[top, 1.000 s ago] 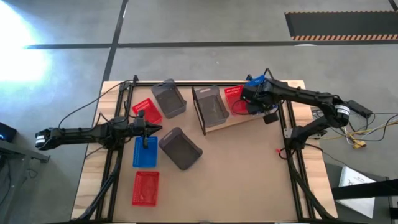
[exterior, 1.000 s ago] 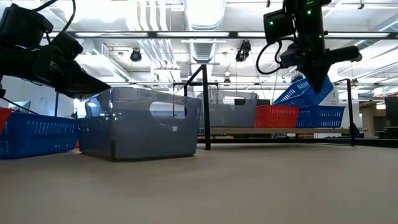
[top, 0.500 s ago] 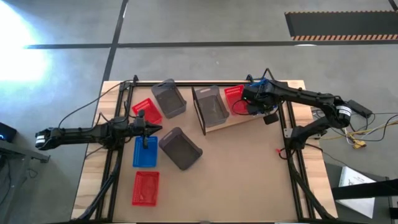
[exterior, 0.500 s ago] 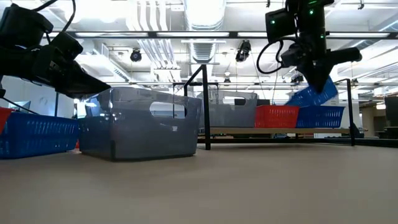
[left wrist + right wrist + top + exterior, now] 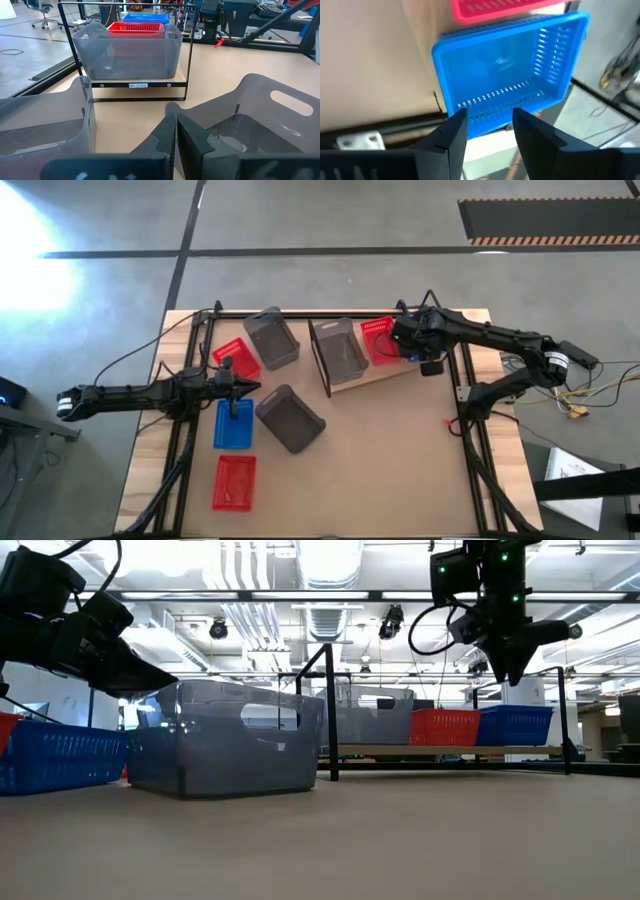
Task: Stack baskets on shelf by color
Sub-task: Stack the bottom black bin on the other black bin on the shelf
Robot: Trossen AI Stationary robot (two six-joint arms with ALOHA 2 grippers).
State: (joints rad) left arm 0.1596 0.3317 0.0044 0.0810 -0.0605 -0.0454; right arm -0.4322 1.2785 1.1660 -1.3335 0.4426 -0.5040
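Blue basket (image 5: 413, 356) on shelf (image 5: 385, 374), mostly beneath right pincer (image 5: 405, 343).

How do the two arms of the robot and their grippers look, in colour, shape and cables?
Both arms are dark, slim and jointed. The right arm has a pale band at its elbow, and cables loop beside it. The left arm has a light band at its outer end. The right gripper and the left gripper each have two black, angular fingers.
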